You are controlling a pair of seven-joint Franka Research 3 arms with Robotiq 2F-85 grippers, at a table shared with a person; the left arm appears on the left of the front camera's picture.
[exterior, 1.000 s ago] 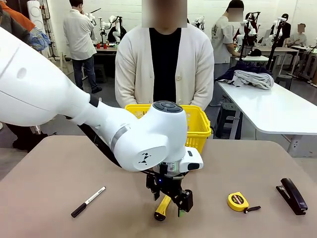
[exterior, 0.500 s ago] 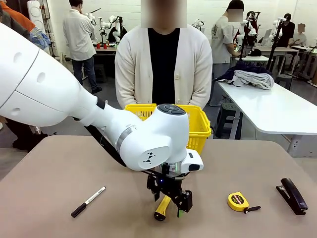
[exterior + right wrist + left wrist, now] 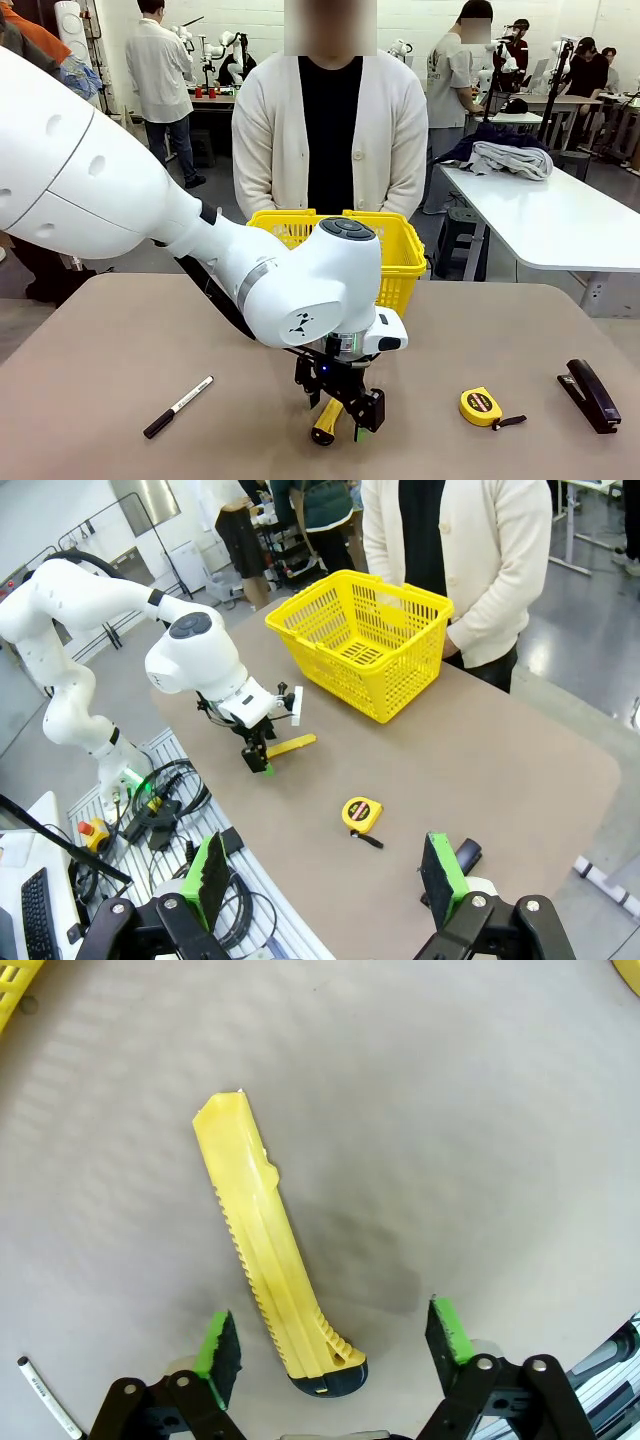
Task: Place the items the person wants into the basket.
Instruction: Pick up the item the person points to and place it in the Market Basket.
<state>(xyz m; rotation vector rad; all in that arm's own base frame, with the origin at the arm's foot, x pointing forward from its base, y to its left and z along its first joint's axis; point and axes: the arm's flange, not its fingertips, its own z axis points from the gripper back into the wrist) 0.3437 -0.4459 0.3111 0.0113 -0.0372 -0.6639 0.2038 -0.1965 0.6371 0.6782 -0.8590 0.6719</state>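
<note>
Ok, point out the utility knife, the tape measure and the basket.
utility knife (image 3: 262, 1250), left wrist view, mid yellow body
tape measure (image 3: 481, 405), front view, round yellow case
basket (image 3: 415, 667), right wrist view, lattice side wall

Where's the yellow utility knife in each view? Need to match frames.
Front view: utility knife low centre, under left hand.
Left wrist view: utility knife mid-frame, diagonal, black end nearest camera.
Right wrist view: utility knife left of centre, at left hand.
Shared landmark: left hand straddling it.
</note>
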